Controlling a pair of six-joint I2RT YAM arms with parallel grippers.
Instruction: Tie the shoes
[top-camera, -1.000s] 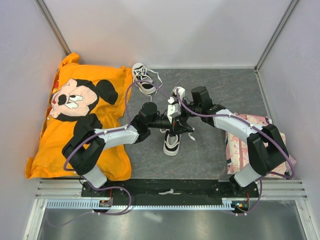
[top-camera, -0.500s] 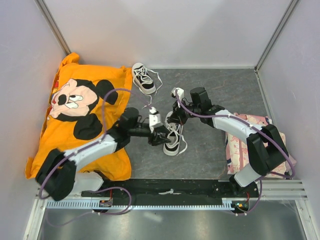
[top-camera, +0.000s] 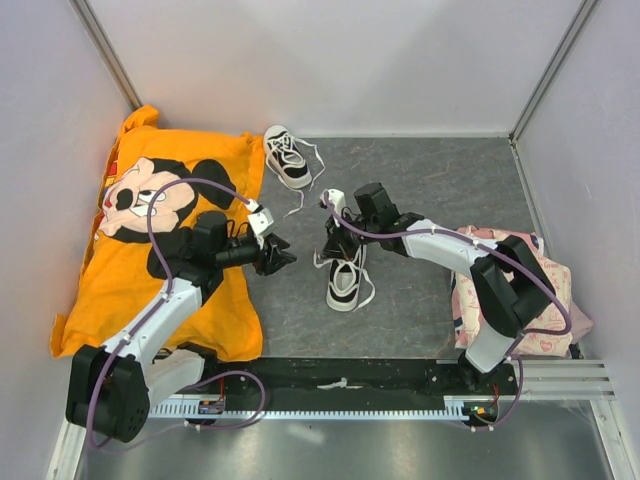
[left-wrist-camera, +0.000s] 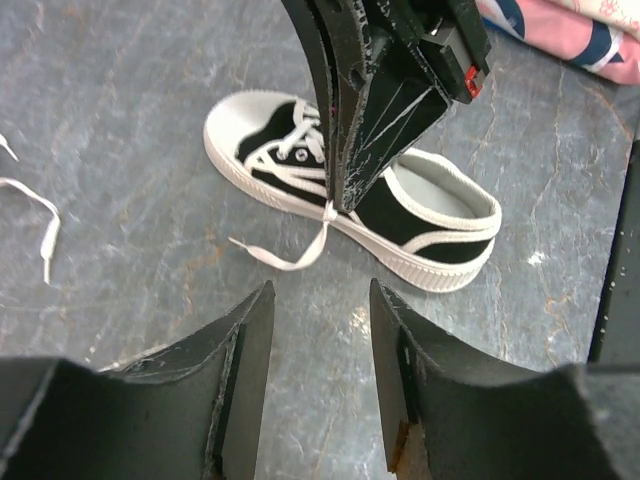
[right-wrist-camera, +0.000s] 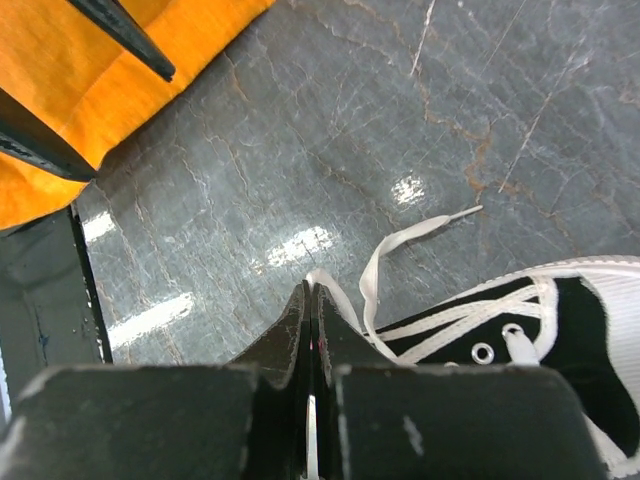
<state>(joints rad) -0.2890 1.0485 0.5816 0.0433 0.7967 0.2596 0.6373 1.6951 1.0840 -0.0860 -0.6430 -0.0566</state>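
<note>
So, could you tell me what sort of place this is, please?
Most likely a robotics lab test cell: plain white walls box in a grey table, two robot arms are bolted to a black plate at its near edge, and shoes and an orange shirt lie there as props.

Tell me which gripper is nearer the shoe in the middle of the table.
Right. The right gripper is at the shoe, shut on its lace; the left gripper is open, well apart, at the shirt's edge.
</note>
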